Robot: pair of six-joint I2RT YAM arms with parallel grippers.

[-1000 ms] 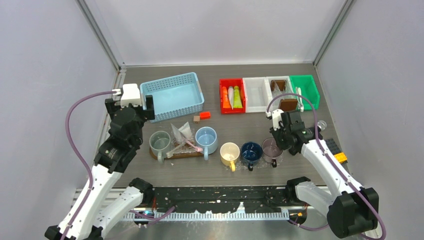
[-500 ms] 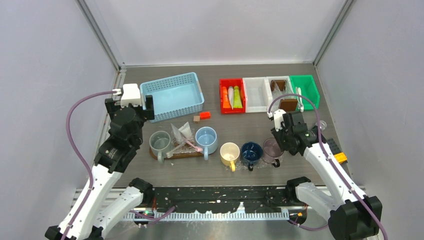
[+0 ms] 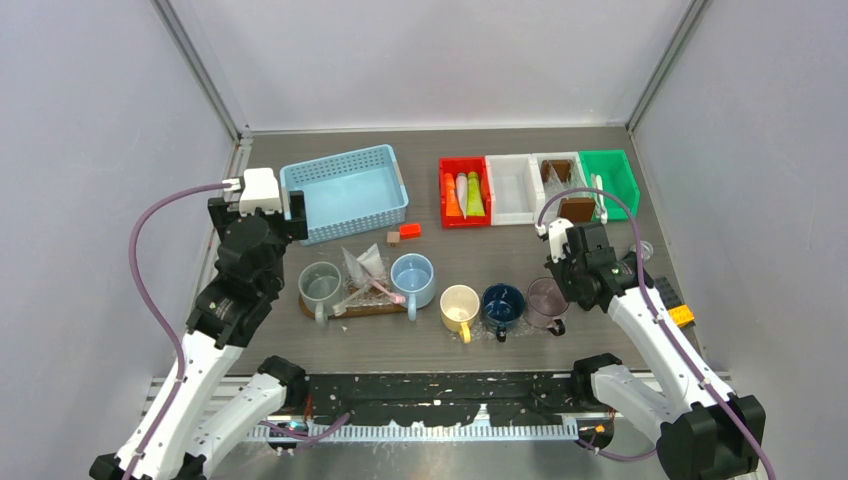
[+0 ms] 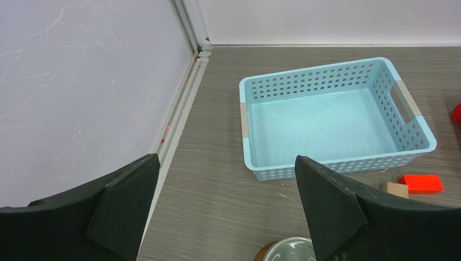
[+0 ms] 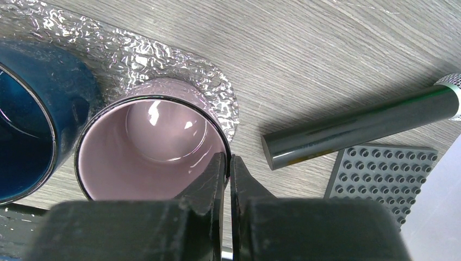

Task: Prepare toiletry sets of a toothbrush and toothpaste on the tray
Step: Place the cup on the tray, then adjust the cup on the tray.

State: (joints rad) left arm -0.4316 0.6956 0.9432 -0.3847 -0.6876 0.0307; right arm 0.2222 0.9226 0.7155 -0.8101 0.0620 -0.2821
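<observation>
My right gripper is shut on the near rim of the mauve mug, one finger inside the wall and one outside. That mug stands at the right end of a row with the navy mug and the cream-yellow mug. On the brown tray stand the grey-green mug and the light blue mug, with a wrapped toothbrush lying between them. Toothpaste tubes lie in the red bin. My left gripper hangs open and empty, short of the blue basket.
Crinkled foil lies under the mauve and navy mugs. A dark cylinder and a grey studded plate lie just right of the mauve mug. White, brown-block and green bins line the back right. A red block sits beside the basket.
The right gripper's jaws shut on the mauve mug's rim. The right arm shifted slightly. The left arm has not moved.
</observation>
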